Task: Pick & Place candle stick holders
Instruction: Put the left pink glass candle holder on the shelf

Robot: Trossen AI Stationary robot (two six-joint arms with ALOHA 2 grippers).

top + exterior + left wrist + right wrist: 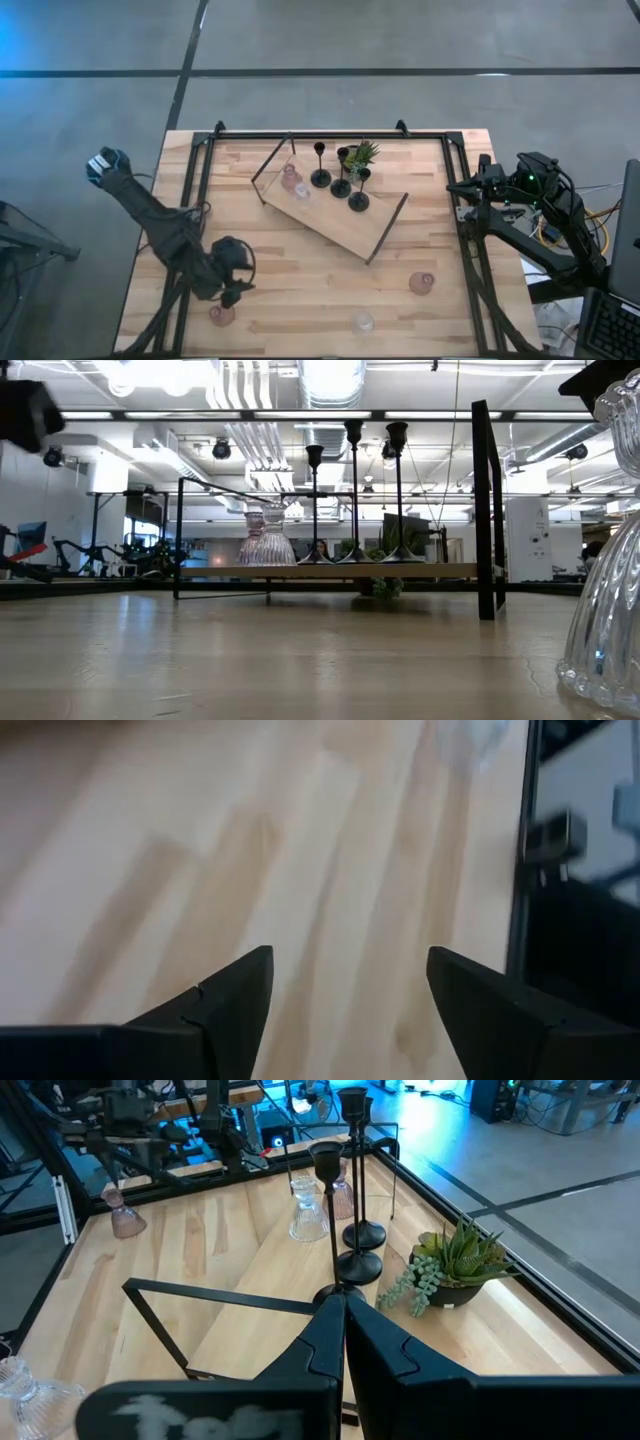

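Note:
Three slim black candle stick holders point(341, 186) stand on their round bases on the wooden board point(300, 215), beside a pink glass cup point(290, 180) and a clear one point(302, 191). On the table itself stand a pink cup point(221, 315) at the near left, a clear cup point(362, 322) and another pink cup point(421, 283). My left gripper point(236, 293) point(350, 990) hangs open over bare wood just beyond the near-left pink cup, with nothing between its fingers. My right gripper point(343, 1330) is shut and empty at the table's right edge point(488, 178).
A small green potted plant point(362, 153) sits at the board's far side, behind the holders. The board's dark metal handles point(272, 160) stick up at its ends. A black frame point(330, 133) runs along the table's edges. Open wood lies between the board and the near edge.

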